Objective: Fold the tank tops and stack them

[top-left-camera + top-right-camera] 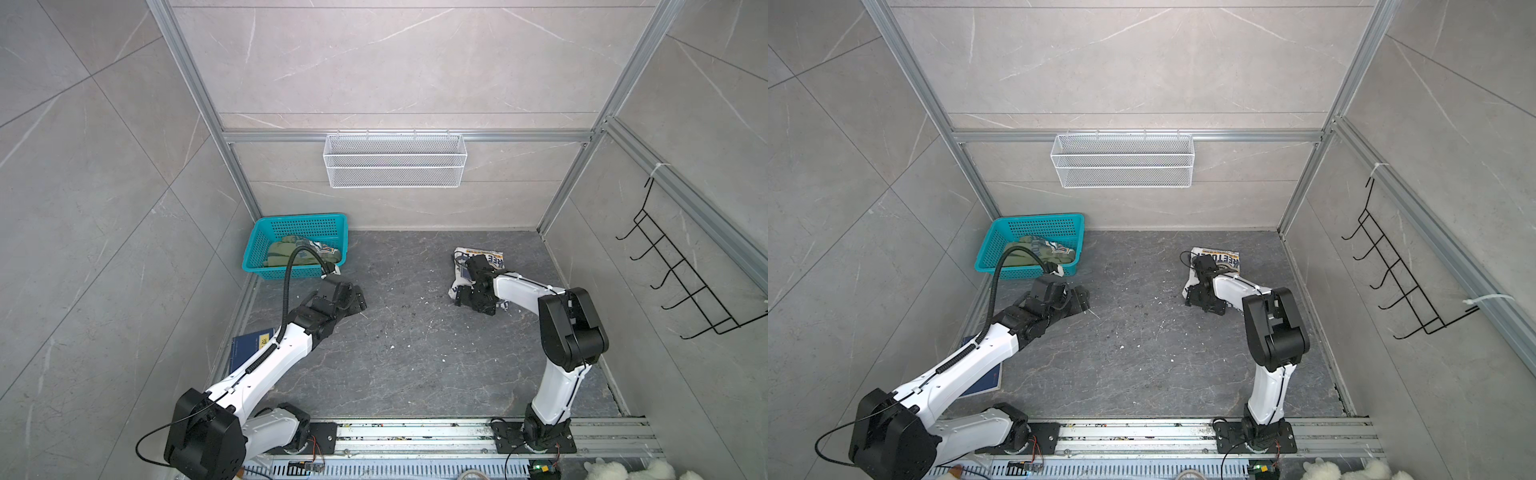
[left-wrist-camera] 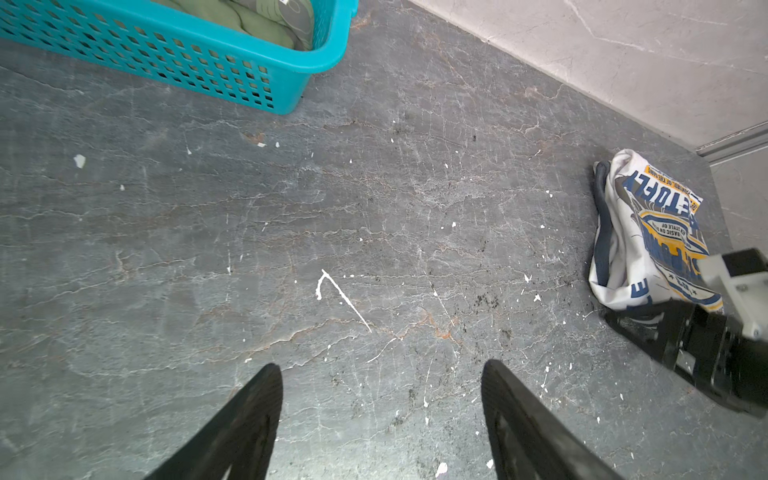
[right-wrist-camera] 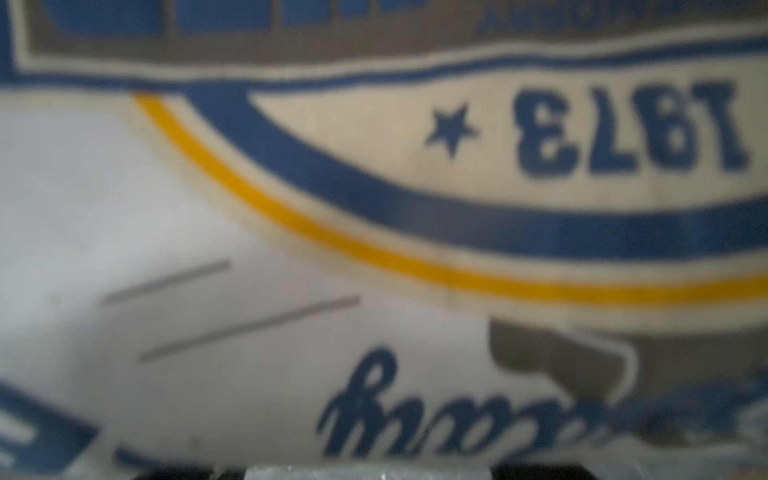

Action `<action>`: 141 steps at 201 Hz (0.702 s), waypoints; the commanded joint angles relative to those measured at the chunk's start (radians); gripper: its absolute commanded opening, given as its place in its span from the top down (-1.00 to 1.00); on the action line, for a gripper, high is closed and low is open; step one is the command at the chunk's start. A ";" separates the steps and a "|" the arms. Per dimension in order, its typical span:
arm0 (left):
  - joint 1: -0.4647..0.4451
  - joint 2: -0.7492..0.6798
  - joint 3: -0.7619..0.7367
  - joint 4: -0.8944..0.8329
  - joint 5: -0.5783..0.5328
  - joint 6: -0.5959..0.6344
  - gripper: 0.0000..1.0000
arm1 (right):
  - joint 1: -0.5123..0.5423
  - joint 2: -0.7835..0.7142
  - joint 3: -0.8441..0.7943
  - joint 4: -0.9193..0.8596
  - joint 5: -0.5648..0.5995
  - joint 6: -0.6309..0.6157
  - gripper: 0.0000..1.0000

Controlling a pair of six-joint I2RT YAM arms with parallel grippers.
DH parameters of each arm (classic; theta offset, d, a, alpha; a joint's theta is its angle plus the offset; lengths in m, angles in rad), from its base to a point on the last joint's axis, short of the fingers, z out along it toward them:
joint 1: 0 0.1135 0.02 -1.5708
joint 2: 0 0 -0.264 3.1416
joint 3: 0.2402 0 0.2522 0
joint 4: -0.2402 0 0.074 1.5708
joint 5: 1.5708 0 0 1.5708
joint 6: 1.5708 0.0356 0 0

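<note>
Shows a folded white tank top (image 2: 640, 232), navy-trimmed, navy-yellow badge facing up. Lies under the right gripper (image 1: 473, 305), fingers spread, well apart from the left gripper (image 2: 381, 368), likewise spread.

Table (image 1: 415, 365) layout, for your log:

- Basket (image 1: 303, 217) sits in the back-left corner, against the wall.
- First tank top (image 1: 282, 254) lies bunched inside it.
- Second tank top (image 1: 482, 252) lies on the table back-right, well apart from the basket.
- Your right gripper (image 1: 465, 297) is over its near edge (contact unclear from above).
- Your left gripper (image 2: 382, 370) hovers over bare table, just in front of the basket.
- Book (image 1: 249, 353) lies front-left, partly under your left arm.
- Wire tray (image 1: 395, 160) hangs mid back wall.
- Hook rack (image 1: 685, 282) hangs on the right wall.
</note>
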 commanded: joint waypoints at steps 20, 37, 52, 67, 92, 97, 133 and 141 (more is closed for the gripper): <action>0.008 -0.062 -0.001 -0.024 -0.048 0.044 -0.56 | -0.083 0.095 0.118 -0.052 0.073 -0.050 -0.69; 0.011 -0.072 -0.001 -0.032 -0.060 0.052 -0.58 | -0.125 0.125 0.169 -0.062 0.044 -0.074 -0.69; 0.017 -0.071 0.003 -0.037 -0.066 0.060 -0.59 | -0.138 0.149 0.218 -0.068 0.032 -0.095 -0.69; 0.031 -0.063 0.025 -0.051 -0.068 0.068 -0.59 | -0.139 0.189 0.296 -0.104 0.034 -0.113 -0.69; 0.069 -0.037 0.080 -0.081 -0.068 0.100 -0.62 | -0.142 0.235 0.381 -0.149 0.052 -0.128 -0.69; 0.083 -0.026 0.096 -0.091 -0.067 0.105 -0.62 | -0.143 0.236 0.387 -0.152 0.051 -0.128 -0.70; 0.199 0.080 0.218 -0.135 -0.033 0.119 -0.63 | -0.141 0.101 0.292 -0.107 -0.039 -0.113 -0.72; 0.225 0.104 0.238 -0.132 -0.009 0.115 -0.63 | -0.138 0.047 0.250 -0.092 -0.052 -0.108 -0.73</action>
